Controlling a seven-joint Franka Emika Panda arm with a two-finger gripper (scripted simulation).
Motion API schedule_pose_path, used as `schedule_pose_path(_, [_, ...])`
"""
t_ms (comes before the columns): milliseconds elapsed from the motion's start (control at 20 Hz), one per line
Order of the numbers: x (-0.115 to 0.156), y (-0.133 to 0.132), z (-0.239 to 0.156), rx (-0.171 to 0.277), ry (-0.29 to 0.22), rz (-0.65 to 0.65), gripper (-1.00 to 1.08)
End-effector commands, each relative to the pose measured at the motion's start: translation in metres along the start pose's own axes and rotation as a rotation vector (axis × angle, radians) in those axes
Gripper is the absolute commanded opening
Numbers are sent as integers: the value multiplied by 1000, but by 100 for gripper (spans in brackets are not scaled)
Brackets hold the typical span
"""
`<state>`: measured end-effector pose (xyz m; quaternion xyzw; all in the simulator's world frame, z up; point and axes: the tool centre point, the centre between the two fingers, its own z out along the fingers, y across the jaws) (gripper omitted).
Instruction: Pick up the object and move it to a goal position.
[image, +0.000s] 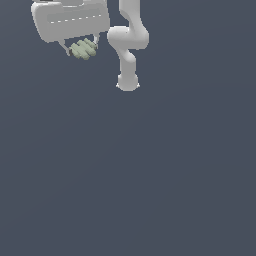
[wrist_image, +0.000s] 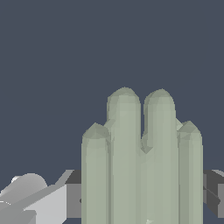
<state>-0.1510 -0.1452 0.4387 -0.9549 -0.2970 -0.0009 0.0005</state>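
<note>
While the gripper (image: 82, 50) hung near the top edge of the exterior view, toward that view's left, its two thin fingers pinched the object (image: 83, 49) between them, one finger (image: 64, 48) on either side. One object was in sight, a pale sage-green lump with four rounded ridges counted in the wrist view, two taller in the middle and two shorter at the flanks. It sat directly beneath the broad white body of the gripper and just beside the arm (image: 128, 42), which stood to the exterior view's right of it and ended in a small rounded base. One arm and one gripper were visible. Below the object the flat slate-blue ground (image: 150, 175) ran open and unbroken to the lower and side edges of the exterior view; whether it was a desk or a floor could not be told, and no edge of it showed. The gripper body was cut off by the top edge of the exterior view, and the arm's upper links also ran out of sight there. From the wrist view the object (wrist_image: 142, 162) filled much of the picture and hid most of the fingers (wrist_image: 214, 190), whose dark pads showed only at its sides; its lower part was cut off by the picture's edge.
</note>
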Motion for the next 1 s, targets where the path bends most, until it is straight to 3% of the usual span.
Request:
schedule_pose_path(0, [-6,9,-18,1,-1,-1,-100])
schedule_pose_path(450, [-18,28,-54,0,-2,-1,-100])
schedule_pose_path(950, [-19,32,-61,-1,-2,-1,-100])
